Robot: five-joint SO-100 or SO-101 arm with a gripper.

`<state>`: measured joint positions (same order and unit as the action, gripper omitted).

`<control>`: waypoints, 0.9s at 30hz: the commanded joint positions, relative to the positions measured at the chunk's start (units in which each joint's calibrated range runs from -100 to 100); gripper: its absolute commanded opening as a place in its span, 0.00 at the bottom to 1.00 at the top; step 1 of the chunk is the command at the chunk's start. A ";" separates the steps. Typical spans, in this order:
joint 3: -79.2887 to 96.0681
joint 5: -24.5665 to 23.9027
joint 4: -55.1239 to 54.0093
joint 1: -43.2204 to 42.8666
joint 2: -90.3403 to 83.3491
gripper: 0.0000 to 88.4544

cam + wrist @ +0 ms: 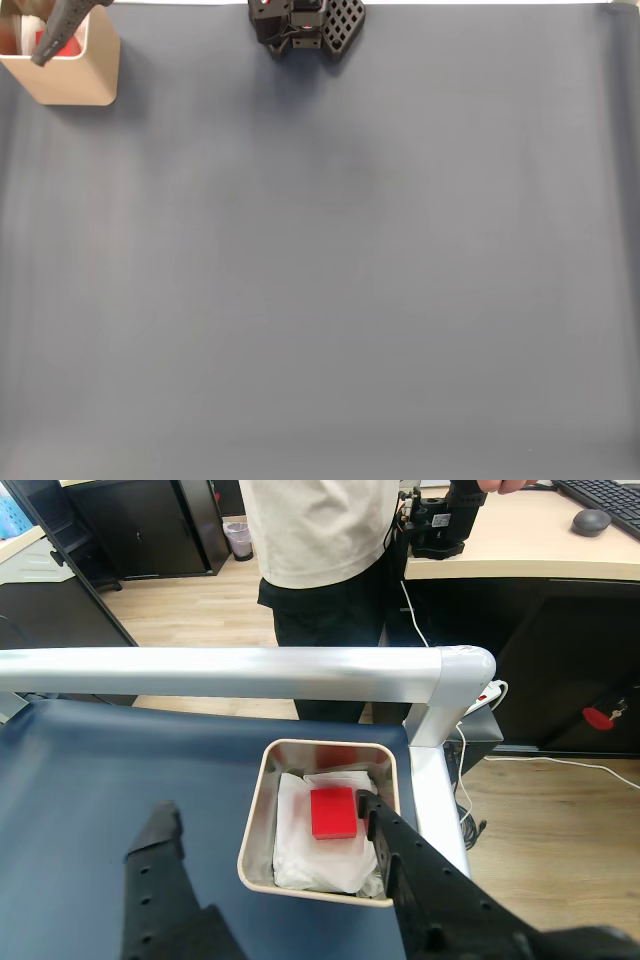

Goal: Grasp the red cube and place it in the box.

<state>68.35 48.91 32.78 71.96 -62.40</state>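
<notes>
Now the pincer [265, 815] gapes wide, empty, above the red cube [333, 813] inside the box [254, 825].

A bright red matte cube [333, 813] on white lining inside a tan cardboard-coloured box [256, 825]; dark blue bench [90, 770], black fingers [160, 832].

In the wrist view the gripper [265, 820] has its black jaws spread wide apart, holding nothing. One finger [160, 870] is at the left; the other reaches forward at the right.
</notes>
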 commanded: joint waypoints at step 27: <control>-20.91 0.00 3.94 -20.61 13.78 0.00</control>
<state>52.35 48.57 36.52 55.49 -49.80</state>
